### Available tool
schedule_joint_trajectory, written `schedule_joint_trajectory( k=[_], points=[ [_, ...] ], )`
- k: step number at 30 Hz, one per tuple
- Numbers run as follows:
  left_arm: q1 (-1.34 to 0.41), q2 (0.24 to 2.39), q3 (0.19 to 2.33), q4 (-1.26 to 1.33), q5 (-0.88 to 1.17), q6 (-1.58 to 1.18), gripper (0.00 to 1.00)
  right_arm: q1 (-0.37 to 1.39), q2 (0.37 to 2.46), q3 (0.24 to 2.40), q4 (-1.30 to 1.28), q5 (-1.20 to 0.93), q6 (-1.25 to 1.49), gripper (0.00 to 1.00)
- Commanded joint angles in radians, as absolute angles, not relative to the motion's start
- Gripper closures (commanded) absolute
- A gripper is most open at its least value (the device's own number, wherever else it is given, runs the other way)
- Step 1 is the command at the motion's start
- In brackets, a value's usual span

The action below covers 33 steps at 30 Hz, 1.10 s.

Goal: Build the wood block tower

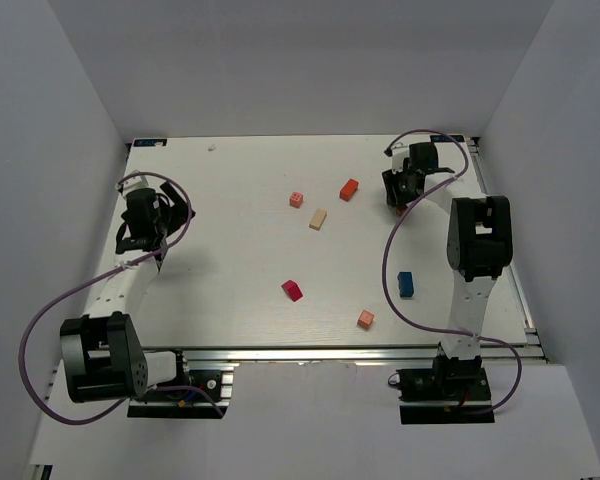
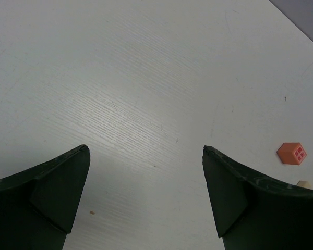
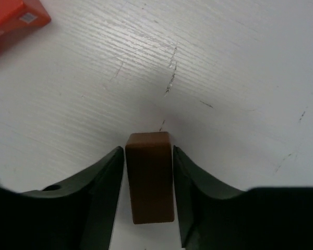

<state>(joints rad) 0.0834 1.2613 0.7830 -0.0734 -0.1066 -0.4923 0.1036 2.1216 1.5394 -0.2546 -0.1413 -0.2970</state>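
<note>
The blocks lie apart on the white table [image 1: 230, 250]; no stack stands. My right gripper [image 1: 399, 196] at the far right is shut on a brown bar [image 3: 149, 172], held between its fingers at the tabletop. An orange-red block [image 1: 349, 189] lies just left of it and also shows in the right wrist view [image 3: 10, 21]. A pink-orange cube [image 1: 296, 199], a tan bar [image 1: 318, 219], a magenta-red block [image 1: 293, 290], a salmon cube [image 1: 365, 319] and a blue block [image 1: 406, 284] are scattered mid-table. My left gripper [image 2: 146, 149] is open and empty over bare table at the left; the pink-orange cube [image 2: 292, 153] lies to its right.
White walls close in the table on the left, back and right. The right arm's cable [image 1: 388, 260] loops over the table near the blue block. An aluminium rail [image 1: 330, 355] runs along the near edge.
</note>
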Motion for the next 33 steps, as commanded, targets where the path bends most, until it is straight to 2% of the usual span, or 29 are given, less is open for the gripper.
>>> schedule_joint_trajectory(
  k=[1,2,3,5,8,12,16,19,24,30,33],
  points=[
    [0.084,1.266,0.822,-0.057,-0.087,-0.477,0.02,0.112,2.128,1.6,-0.311,-0.167,-0.38,0.57],
    [0.084,1.266,0.824,-0.058,-0.087,-0.476,0.02,0.11,2.128,1.604,-0.324,-0.178,-0.411,0.67],
    [0.086,1.267,0.827,-0.06,-0.086,-0.472,0.02,0.113,2.125,1.606,-0.331,-0.204,-0.425,0.71],
    [0.086,1.27,0.828,-0.061,-0.087,-0.471,0.02,0.118,2.108,1.605,-0.362,-0.235,-0.462,0.78],
    [0.084,1.27,0.831,-0.066,-0.081,-0.465,0.02,0.133,2.068,1.592,-0.426,-0.316,-0.573,0.82],
    [0.086,1.264,0.833,-0.071,-0.054,-0.442,0.02,0.196,1.99,1.549,-0.58,-0.463,-0.886,0.82],
    [0.084,1.261,0.839,-0.08,-0.008,-0.42,0.02,0.314,1.916,1.467,-0.629,-0.457,-1.07,0.81],
    [0.084,1.258,0.845,-0.103,-0.006,-0.416,0.02,0.354,1.892,1.436,-0.635,-0.448,-1.117,0.81],
    [0.086,1.25,0.839,-0.098,0.03,-0.411,0.02,0.371,1.87,1.413,-0.638,-0.593,-1.109,0.82],
    [0.084,1.265,0.842,-0.097,0.038,-0.411,0.02,0.391,1.85,1.349,-0.68,-0.569,-1.197,0.82],
    [0.083,1.279,0.848,-0.106,0.043,-0.416,0.02,0.391,1.836,1.293,-0.626,-0.543,-1.163,0.78]
  ],
)
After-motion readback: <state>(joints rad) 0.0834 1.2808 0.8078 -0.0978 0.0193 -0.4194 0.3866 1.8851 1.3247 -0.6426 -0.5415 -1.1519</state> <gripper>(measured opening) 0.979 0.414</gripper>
